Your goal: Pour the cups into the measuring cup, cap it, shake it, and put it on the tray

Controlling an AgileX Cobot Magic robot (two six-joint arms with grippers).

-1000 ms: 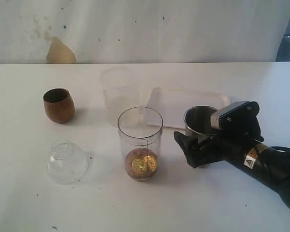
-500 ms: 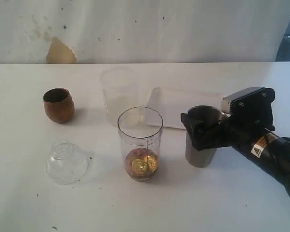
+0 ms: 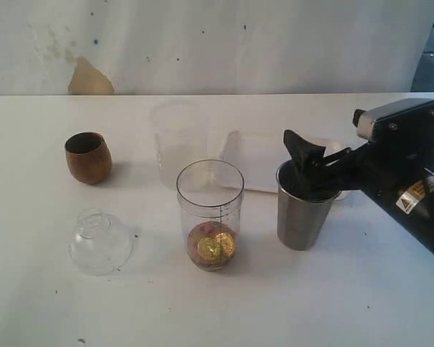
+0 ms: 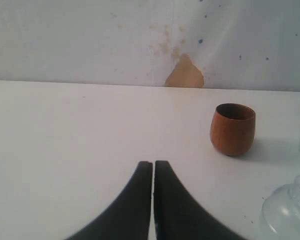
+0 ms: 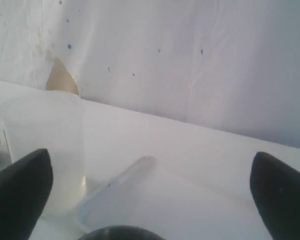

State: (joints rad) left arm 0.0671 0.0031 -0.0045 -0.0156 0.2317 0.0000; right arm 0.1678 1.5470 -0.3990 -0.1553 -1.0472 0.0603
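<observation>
The clear measuring cup (image 3: 210, 211) stands upright at the table's middle with gold and brown pieces in its bottom. Its clear domed lid (image 3: 99, 241) lies to its left on the table. The steel tumbler (image 3: 301, 214) stands upright to the right of the measuring cup. My right gripper (image 3: 311, 168) hovers open just over its rim, fingers spread wide and holding nothing; in the right wrist view just a dark edge of the tumbler shows at the very bottom. The brown wooden cup (image 3: 87, 157) (image 4: 232, 128) stands at far left. My left gripper (image 4: 153, 166) is shut and empty, short of the wooden cup.
A frosted beaker (image 3: 177, 142) (image 5: 45, 145) stands behind the measuring cup. The white tray (image 3: 260, 155) (image 5: 165, 200) lies beyond the steel tumbler. The lid (image 4: 290, 210) sits near the left gripper's side. A stained wall bounds the far edge of the table.
The right gripper has come up from the steel tumbler, which now stands upright on the table. The gripper has stayed wide open, risen and drawn back to the right.
</observation>
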